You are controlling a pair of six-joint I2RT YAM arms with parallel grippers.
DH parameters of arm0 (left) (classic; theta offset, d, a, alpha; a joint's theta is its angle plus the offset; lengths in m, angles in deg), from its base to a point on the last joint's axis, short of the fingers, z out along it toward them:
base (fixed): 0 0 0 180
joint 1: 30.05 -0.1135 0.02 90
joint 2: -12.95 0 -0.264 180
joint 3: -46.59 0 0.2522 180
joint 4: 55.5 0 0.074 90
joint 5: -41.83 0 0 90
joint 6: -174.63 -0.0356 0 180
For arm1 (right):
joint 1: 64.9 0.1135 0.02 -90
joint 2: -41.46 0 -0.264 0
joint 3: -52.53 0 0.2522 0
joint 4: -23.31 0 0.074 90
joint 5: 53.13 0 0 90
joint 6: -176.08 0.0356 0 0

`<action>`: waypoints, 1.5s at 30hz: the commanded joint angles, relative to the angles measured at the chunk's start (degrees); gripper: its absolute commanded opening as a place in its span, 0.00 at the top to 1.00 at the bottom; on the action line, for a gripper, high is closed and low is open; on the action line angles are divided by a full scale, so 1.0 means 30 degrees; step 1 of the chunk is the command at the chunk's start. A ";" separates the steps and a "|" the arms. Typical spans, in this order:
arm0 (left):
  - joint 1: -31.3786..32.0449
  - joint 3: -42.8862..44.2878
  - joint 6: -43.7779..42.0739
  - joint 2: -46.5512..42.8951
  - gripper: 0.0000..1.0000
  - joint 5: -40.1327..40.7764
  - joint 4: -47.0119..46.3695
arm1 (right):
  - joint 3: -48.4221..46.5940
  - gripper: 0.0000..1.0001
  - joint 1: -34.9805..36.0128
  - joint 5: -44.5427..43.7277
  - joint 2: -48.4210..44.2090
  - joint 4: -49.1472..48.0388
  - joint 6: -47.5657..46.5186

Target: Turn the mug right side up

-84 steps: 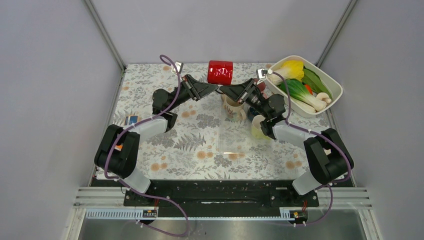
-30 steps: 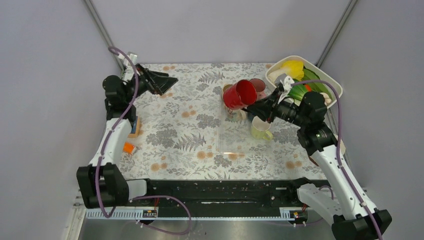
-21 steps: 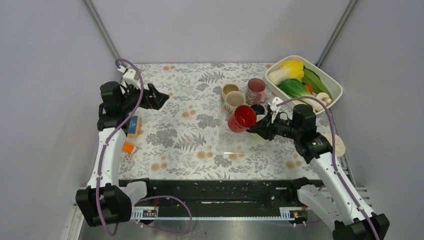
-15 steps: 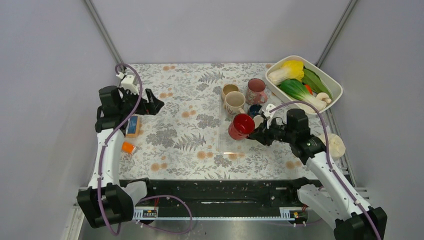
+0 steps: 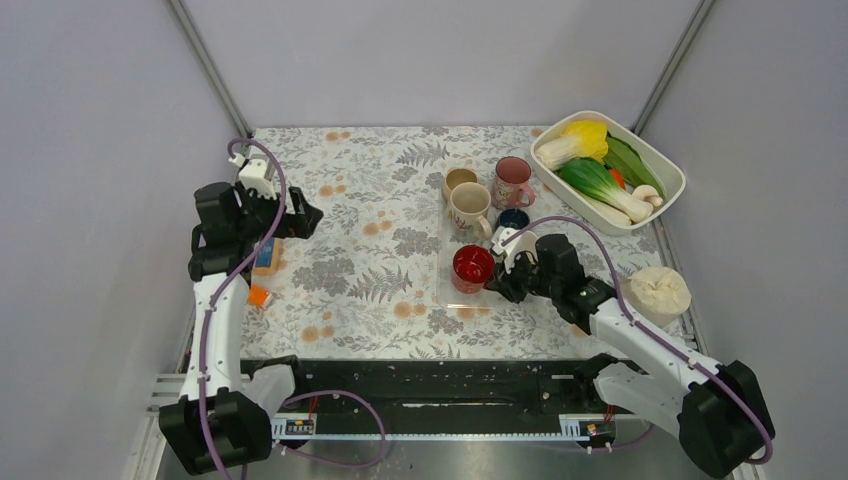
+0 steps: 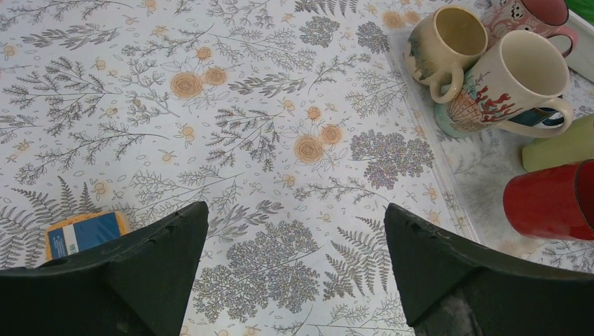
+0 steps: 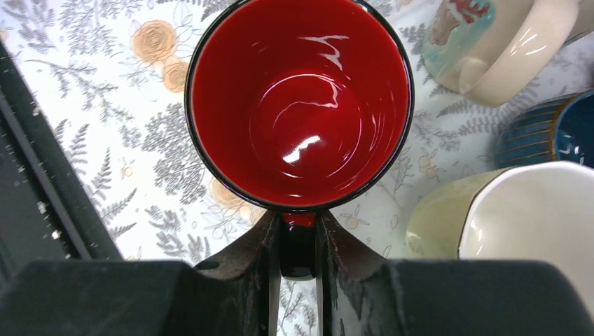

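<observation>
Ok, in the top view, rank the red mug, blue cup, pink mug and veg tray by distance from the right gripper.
1. red mug: gripped by its handle in the right gripper, near the table's middle.
2. blue cup: just behind the gripper.
3. pink mug: further back.
4. veg tray: far right corner.

I see the whole table [image 5: 370, 200] from above and behind; both wrist cameras look down closer, sharing the red mug [image 5: 472, 267].

White-and-black arms [image 5: 215, 310], purple cables [image 5: 560, 219]
</observation>
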 commanded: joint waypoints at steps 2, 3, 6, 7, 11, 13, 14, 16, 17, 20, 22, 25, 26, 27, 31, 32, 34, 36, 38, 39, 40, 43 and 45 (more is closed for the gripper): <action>-0.0076 -0.0415 -0.0478 -0.0896 0.01 0.0004 -0.0973 | -0.0338 1.00 0.0754 -0.2460 0.0804 -0.4603 0.0139; -0.0077 -0.0422 -0.0471 -0.0964 0.01 0.0006 -0.0975 | -0.0318 1.00 0.0825 -0.2756 0.0976 -0.4897 0.0207; -0.0076 -0.0478 -0.0539 -0.1161 0.01 -0.0170 -0.0962 | -0.0127 1.00 0.1055 -0.3403 0.1471 -0.5656 0.0214; -0.0077 -0.0482 -0.0541 -0.1181 0.01 -0.0317 -0.0981 | -0.0090 1.00 0.1097 -0.3482 0.1693 -0.5736 0.0173; -0.0062 -0.0482 -0.0541 -0.1178 0.01 -0.0478 -0.0984 | -0.0534 1.00 0.1265 -0.3752 0.2170 -0.5355 0.0221; -0.0076 -0.0454 -0.0541 -0.1119 0.01 -0.0532 -0.0972 | -0.0718 1.00 0.1437 -0.3853 0.2392 -0.5162 0.0118; -0.0077 -0.0453 -0.0541 -0.1113 0.01 -0.0548 -0.0990 | -0.0805 1.00 0.1507 -0.3850 0.2486 -0.5051 0.0058; -0.0077 -0.0453 -0.0563 -0.1093 0.01 -0.0595 -0.0962 | -0.1106 1.00 0.1629 -0.3849 0.2781 -0.4655 -0.0076; -0.0062 -0.0431 -0.0562 -0.1128 0.01 -0.0626 -0.0937 | -0.1330 1.00 0.1681 -0.3823 0.2985 -0.4369 -0.0080; -0.0055 -0.0424 -0.0571 -0.1195 0.01 -0.0710 -0.0917 | -0.1931 0.99 0.1790 -0.3852 0.3478 -0.3634 -0.0086; -0.0076 -0.0424 -0.0580 -0.1250 0.01 -0.0781 -0.0910 | -0.2132 0.99 0.1802 -0.3914 0.3654 -0.3370 -0.0101; -0.0078 -0.0424 -0.0600 -0.1309 0.01 -0.0854 -0.0903 | -0.2396 0.96 0.1833 -0.4047 0.3924 -0.2927 -0.0129; -0.0062 -0.0409 -0.0600 -0.1312 0.01 -0.0867 -0.0890 | -0.2480 0.94 0.1835 -0.4094 0.3992 -0.2773 -0.0152; -0.0075 -0.0396 -0.0600 -0.1331 0.01 -0.0883 -0.0873 | -0.2567 0.90 0.1835 -0.4085 0.4055 -0.2662 -0.0180; -0.0076 -0.0351 -0.0600 -0.1393 0.01 -0.0868 -0.0869 | -0.2497 0.72 0.1833 -0.4039 0.3987 -0.2640 -0.0301; -0.0062 -0.0364 -0.0600 -0.1403 0.01 -0.0876 -0.0834 | -0.2478 0.68 0.1820 -0.4012 0.3923 -0.2627 -0.0346; -0.0076 -0.0365 -0.0600 -0.1502 0.01 -0.0878 -0.0801 | -0.2425 0.66 0.1835 -0.3903 0.3846 -0.2640 -0.0392; -0.0061 -0.0358 -0.0625 -0.1592 0.01 -0.0865 -0.0804 | -0.2401 0.64 0.1826 -0.3845 0.3805 -0.2087 -0.0444; -0.0074 -0.0337 -0.0629 -0.1658 0.01 -0.0880 -0.0800 | -0.2384 0.62 0.1834 -0.3793 0.3824 -0.1920 -0.0506; -0.0062 -0.0336 -0.0629 -0.1707 0.01 -0.0877 -0.0796 | -0.2409 0.61 0.1820 -0.3769 0.3818 -0.1830 -0.0525; -0.0075 -0.0310 -0.0629 -0.1761 0.01 -0.0888 -0.0807 | -0.2500 0.60 0.1833 -0.3722 0.3737 -0.1665 -0.0557; -0.0077 -0.0157 -0.0787 -0.2039 0.01 -0.0790 -0.0637 | -0.3124 0.52 0.1835 -0.3552 0.2891 -0.0620 -0.0928; -0.0075 0.0045 -0.0982 -0.2416 0.01 -0.0486 -0.0471 | -0.3645 0.47 0.1824 -0.3620 0.1858 0.0317 -0.1575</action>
